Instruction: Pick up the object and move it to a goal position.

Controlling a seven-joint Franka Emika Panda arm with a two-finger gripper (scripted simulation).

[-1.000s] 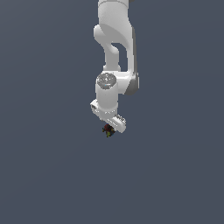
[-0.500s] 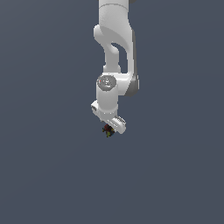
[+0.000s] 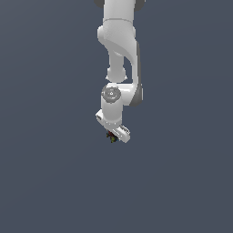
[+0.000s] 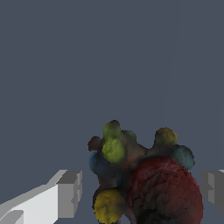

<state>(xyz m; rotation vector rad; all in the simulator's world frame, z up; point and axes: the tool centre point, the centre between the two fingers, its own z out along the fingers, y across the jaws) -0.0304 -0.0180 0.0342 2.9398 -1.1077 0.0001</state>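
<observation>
The object (image 3: 111,136) is a tiny dark lump with red and yellow-green flecks, lying on the ground just under the white gripper (image 3: 112,138) in the exterior view. In the wrist view the object (image 4: 144,183) is a knobbly cluster with a big dark red lobe and yellow-green bumps. It sits between the two grey fingertips (image 4: 70,192), which stand wide apart, with a gap at the left side. The gripper (image 4: 142,190) is open around it. The lump's lower part is cut off by the frame edge.
The white arm (image 3: 119,54) comes down from the top of the exterior view. Everything around and below it is a plain dark grey ground with no other objects, edges or goal marker visible.
The arm's wrist joint has sunk slightly. The gripper has moved down over the object, which stays at the same spot.
</observation>
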